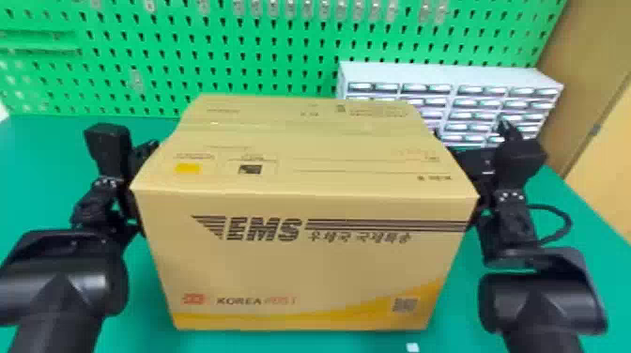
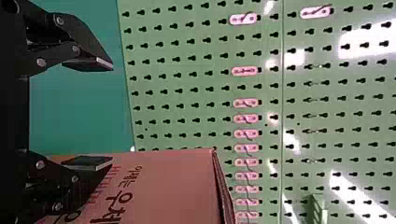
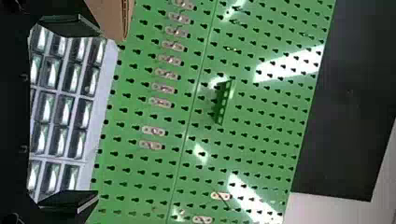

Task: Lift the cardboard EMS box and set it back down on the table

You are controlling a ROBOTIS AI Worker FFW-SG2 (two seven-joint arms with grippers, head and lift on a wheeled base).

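Between arms [image 1: 65, 286], EMS box [image 1: 305, 263] (cardboard).

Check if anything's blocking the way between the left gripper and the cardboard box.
Nothing visible stands between the left gripper and the cardboard box; in the left wrist view, one finger overlaps the box's side.

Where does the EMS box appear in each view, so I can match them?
Head view: EMS box at centre, printed front facing the camera.
Left wrist view: box partly behind one jaw.
Right wrist view: only a box corner, near one jaw and the drawer cabinet.
Shared landmark: green pegboard.
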